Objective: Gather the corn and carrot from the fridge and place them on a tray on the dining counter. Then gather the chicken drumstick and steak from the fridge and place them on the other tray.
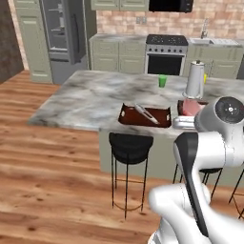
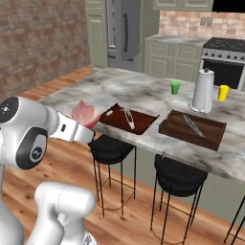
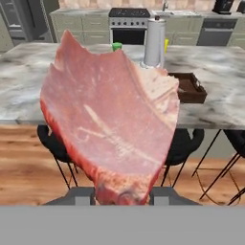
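The steak [image 3: 112, 119], a big red slab with pale fat streaks, stands upright in my gripper [image 3: 122, 194], whose jaws are shut on its lower edge. In the right base view the steak [image 2: 85, 114] hangs at the dining counter's [image 2: 143, 93] near edge, just left of a dark brown tray [image 2: 117, 120]. A second brown tray [image 2: 189, 136] lies to the right of the first. Each tray holds a silver kitchen utensil. From the left base side the steak [image 1: 190, 107] shows right of the tray [image 1: 125, 113]. Corn, carrot and chicken drumstick are out of view.
Black bar stools [image 2: 112, 148] [image 2: 179, 179] stand under the counter's near edge. A tall white paper towel roll, a green cup [image 2: 175, 87] and a yellow cup [image 2: 223, 92] stand behind the trays. The fridge [image 1: 62, 33] is at the far wall, the stove [image 1: 166, 53] beside it.
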